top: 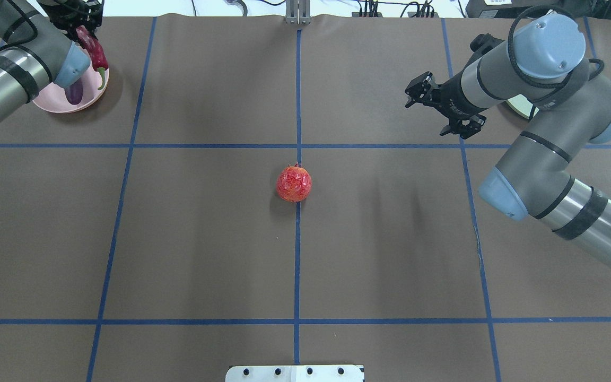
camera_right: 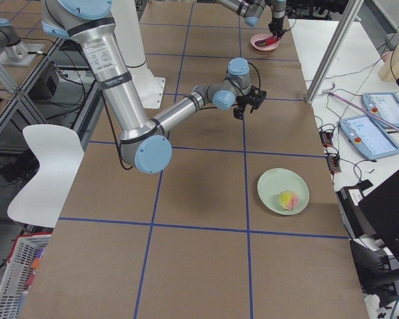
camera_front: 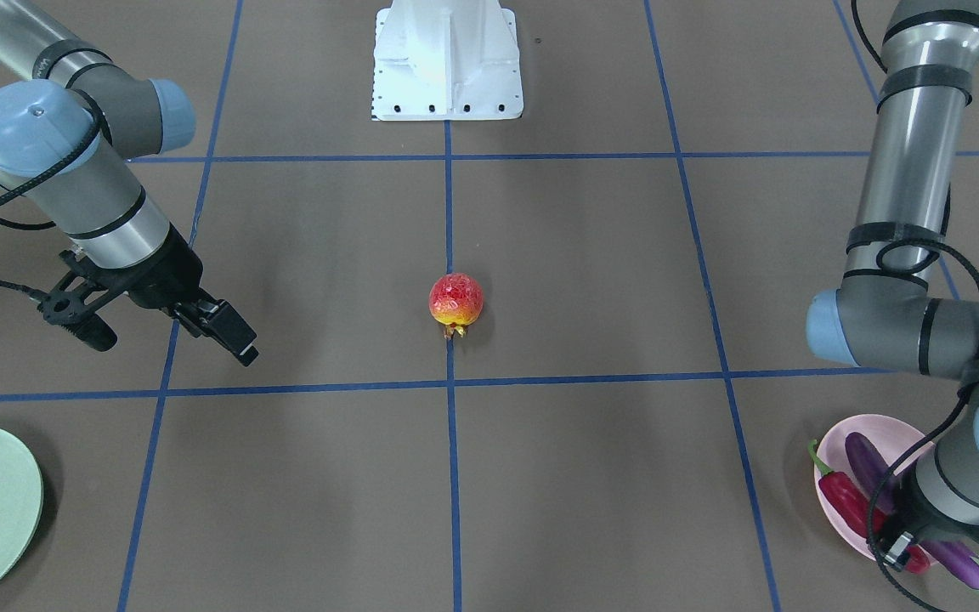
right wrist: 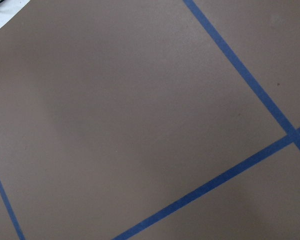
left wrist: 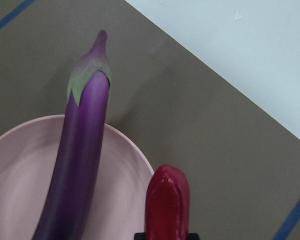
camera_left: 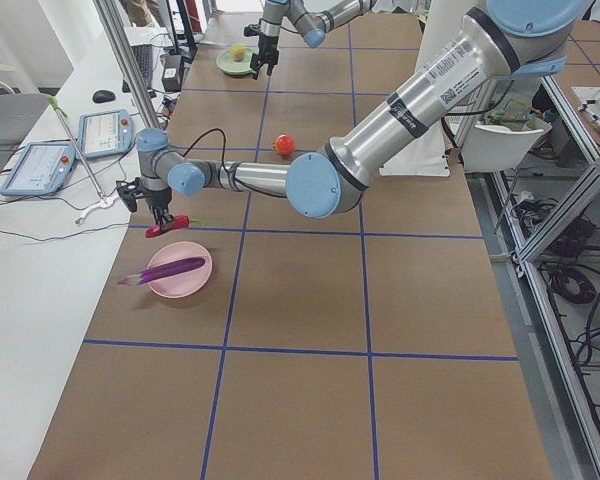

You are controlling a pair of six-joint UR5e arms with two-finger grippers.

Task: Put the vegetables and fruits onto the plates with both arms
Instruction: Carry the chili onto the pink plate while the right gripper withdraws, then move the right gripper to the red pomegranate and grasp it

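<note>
We count two of four pieces plated, one in transit, one untouched. Entry one, the left gripper (camera_left: 161, 216): pinched on the chili (top: 96, 52), which hangs just above the pink plate (camera_left: 187, 286), far to the left of the pomegranate (top: 294, 183); we judge release the step in hand. On that plate lies the eggplant (camera_left: 165, 271), its stem end past the rim. Entry two, the right gripper (camera_front: 165, 340): jaws spread wide, empty, hovering over bare table (top: 390, 239) to the pomegranate's right, well apart from it. Farther right still, the green plate (camera_right: 272, 179), with the peach (camera_right: 288, 199) resting in it. The pomegranate sits alone mid-table, touched by nothing. Left, by our reckoning: setting the chili down and plating the pomegranate.
</note>
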